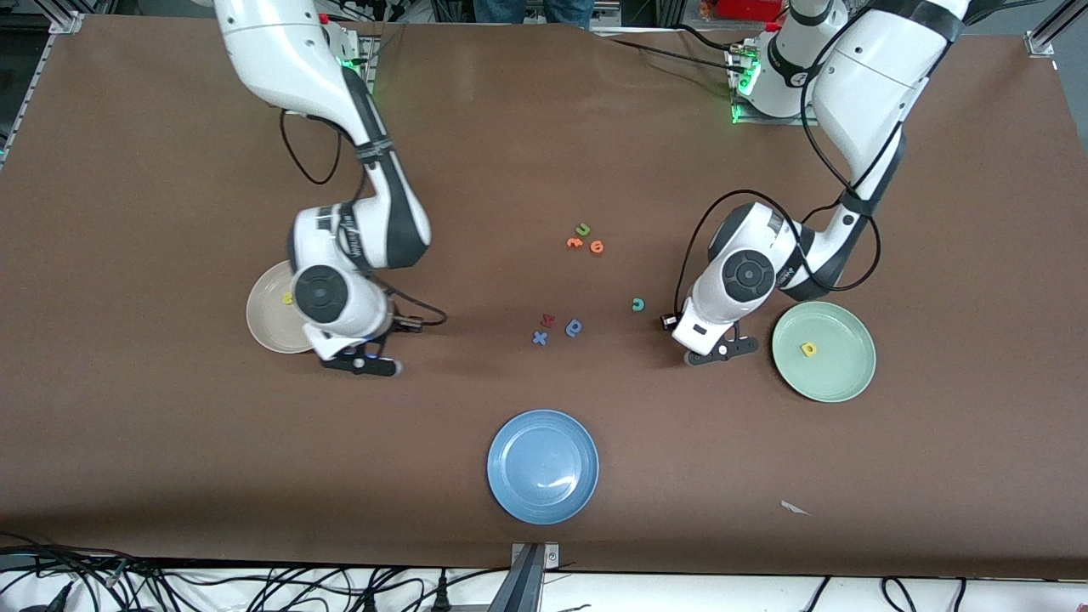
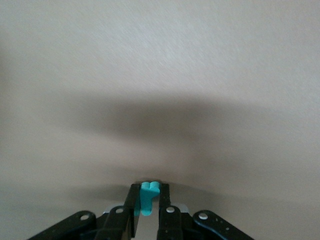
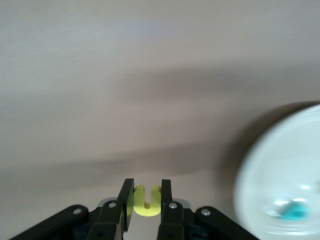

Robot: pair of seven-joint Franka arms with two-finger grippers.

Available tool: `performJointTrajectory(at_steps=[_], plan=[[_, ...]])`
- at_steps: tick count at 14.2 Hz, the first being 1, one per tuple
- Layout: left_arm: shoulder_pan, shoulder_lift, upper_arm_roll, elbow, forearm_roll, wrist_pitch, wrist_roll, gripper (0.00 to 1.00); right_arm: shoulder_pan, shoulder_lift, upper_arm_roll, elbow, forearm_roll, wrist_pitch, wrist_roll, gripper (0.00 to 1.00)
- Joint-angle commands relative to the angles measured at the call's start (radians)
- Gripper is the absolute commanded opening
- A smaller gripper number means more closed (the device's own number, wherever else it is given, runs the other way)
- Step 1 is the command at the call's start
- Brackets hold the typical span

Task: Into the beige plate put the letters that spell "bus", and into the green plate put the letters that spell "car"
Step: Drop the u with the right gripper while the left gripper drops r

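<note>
Teal letter (image 2: 146,196) pinched in left gripper (image 2: 148,200) fingers beside green plate (image 1: 837,374); yellow "u" (image 3: 147,202) clamped by right gripper (image 3: 147,200) beside beige plate (image 1: 265,313)

Left claw (image 2: 147,200) clamped on a small teal foam letter (image 2: 146,197), over bare table (image 2: 160,75)

Both arms wear glossy white shells with dark grey joint bands. Black cables loop alongside each forearm. Green lights glow at their bases.

text: none legible | labels: none | surfaces: arms lettered, plates unmarked
</note>
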Motion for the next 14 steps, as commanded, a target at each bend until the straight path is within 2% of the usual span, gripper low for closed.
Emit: performJointTrajectory(at_steps=[1, 3, 6, 8, 9, 10, 11, 12, 13, 14], plan=[[0.058, -0.056, 0.000, 0.012, 0.034, -0.072, 0.121, 0.06, 0.002, -0.060, -0.083, -0.079, 0.013, -0.061, -0.171, 0.00], [0.127, -0.083, 0.000, 0.012, 0.034, -0.106, 0.260, 0.06, 0.000, -0.064, -0.109, -0.124, 0.013, -0.040, -0.238, 0.00], [0.234, -0.103, 0.001, 0.010, 0.034, -0.129, 0.456, 0.06, -0.006, -0.071, -0.109, -0.257, 0.022, 0.124, -0.292, 0.00], [0.303, -0.111, 0.004, 0.012, 0.038, -0.127, 0.556, 0.06, -0.019, -0.071, -0.111, -0.282, 0.027, 0.169, -0.346, 0.00], [0.328, -0.110, 0.004, 0.010, 0.073, -0.123, 0.584, 0.08, -0.027, -0.071, -0.110, -0.281, 0.031, 0.169, -0.348, 0.08], [0.357, -0.107, 0.001, 0.009, 0.128, -0.118, 0.592, 0.13, -0.029, -0.071, -0.111, -0.281, 0.034, 0.167, -0.346, 0.62], [0.371, -0.102, 0.000, 0.009, 0.173, -0.116, 0.595, 0.38, -0.030, -0.073, -0.111, -0.279, 0.047, 0.163, -0.348, 1.00], [0.368, -0.099, 0.000, 0.010, 0.201, -0.116, 0.607, 0.79, -0.030, -0.074, -0.113, -0.270, 0.051, 0.142, -0.349, 1.00], [0.359, -0.099, -0.003, 0.010, 0.193, -0.119, 0.595, 1.00, -0.030, -0.085, -0.116, -0.258, 0.050, 0.126, -0.349, 1.00], [0.356, -0.099, -0.008, 0.012, 0.184, -0.123, 0.587, 1.00, -0.030, -0.094, -0.116, -0.244, 0.050, 0.115, -0.346, 1.00]])
